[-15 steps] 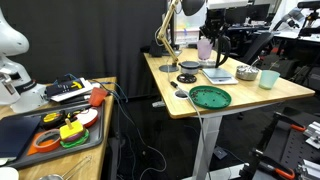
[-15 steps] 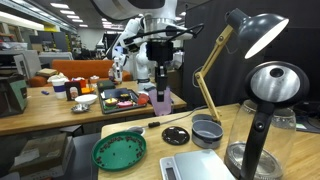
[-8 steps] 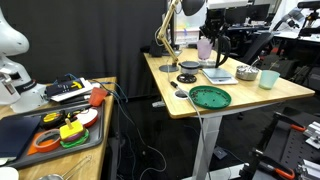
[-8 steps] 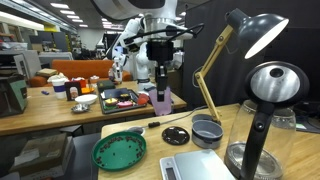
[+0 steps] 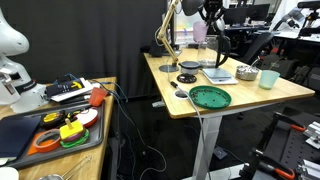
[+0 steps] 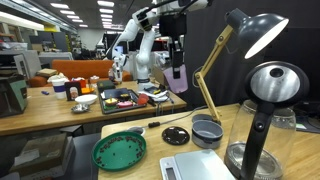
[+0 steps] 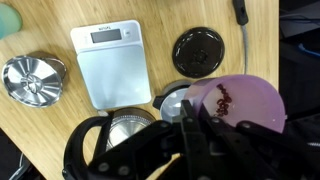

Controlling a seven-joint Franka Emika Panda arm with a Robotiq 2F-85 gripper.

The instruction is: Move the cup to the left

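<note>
The cup [image 7: 245,100] is a small pale pink-lilac tumbler with small dark-red pieces in it. My gripper [image 7: 192,125] is shut on it and holds it high in the air above the light wooden table [image 5: 235,98]. In both exterior views the cup [image 6: 178,80] [image 5: 201,31] hangs below the gripper [image 6: 177,60], well clear of the tabletop. In the wrist view, the cup hides part of a round metal item beneath it.
On the table are a round green plate [image 5: 210,97] [image 6: 120,151], a kitchen scale [image 7: 112,62] [image 6: 195,168], a black round lid [image 7: 200,50] [image 6: 175,134], a metal bowl [image 7: 33,80] [image 6: 206,131] and a mint-green cup [image 5: 268,77]. A desk lamp [image 6: 255,35] stands close by.
My gripper has risen with the cup in it, from well above the table to higher still.
</note>
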